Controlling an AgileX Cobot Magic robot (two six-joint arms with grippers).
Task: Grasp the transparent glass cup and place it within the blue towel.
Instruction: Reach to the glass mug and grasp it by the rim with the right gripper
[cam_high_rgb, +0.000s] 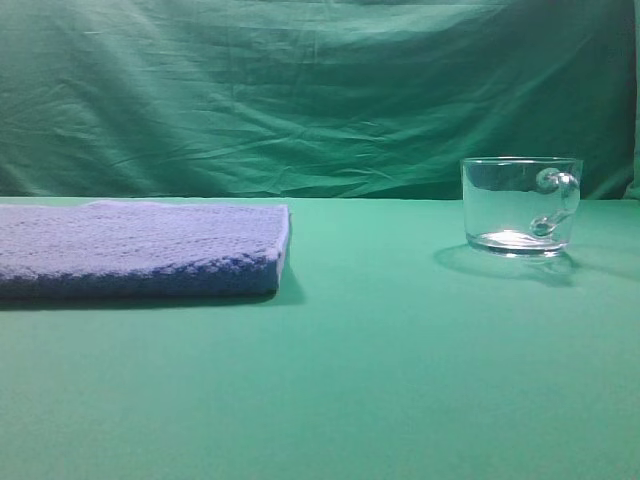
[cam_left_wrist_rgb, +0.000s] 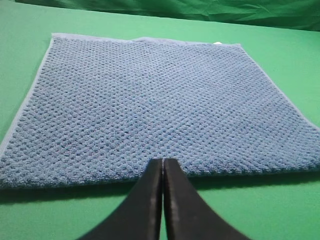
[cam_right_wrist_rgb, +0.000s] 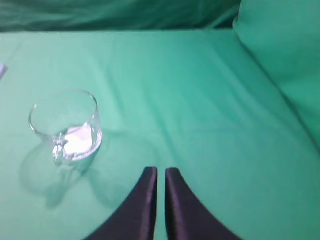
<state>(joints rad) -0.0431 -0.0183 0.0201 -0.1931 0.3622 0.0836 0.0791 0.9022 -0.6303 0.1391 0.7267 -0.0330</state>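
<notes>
The cup (cam_high_rgb: 521, 205) is seen standing upright on the green cloth (cam_high_rgb: 380, 360), on the right side of the high view. It is clear glass w/ a thick base. Its handle (cam_high_rgb: 560, 203) is turned toward the right in that view. Nothing is seen inside it.

In the right wrist view the cup (cam_right_wrist_rgb: 65, 125) is placed ahead of the right gripper (cam_right_wrist_rgb: 160, 173) and off to its left, near but apart. Its handle is pointed back toward the camera. The right gripper's two dark fingers (cam_right_wrist_rgb: 146, 200) are seen almost together, w/ just a thin gap between the tips. Nothing is held by it, and the cup is not touched.

The towel (cam_high_rgb: 140, 250) is laid flat on the left side of the high view, well apart from the cup. It is blue, thick and bumpy.

In the left wrist view the towel (cam_left_wrist_rgb: 150, 105) is spread out just ahead of the left gripper (cam_left_wrist_rgb: 163, 162). The tips are seen over the towel's near edge; touching or not can't be told. The left gripper's fingers (cam_left_wrist_rgb: 145, 205) are almost together, w/ a thin gap between the tips. Nothing is held by it.

A wrinkled green sheet (cam_high_rgb: 300, 90) is hung behind the table. Neither arm is seen in the high view.
</notes>
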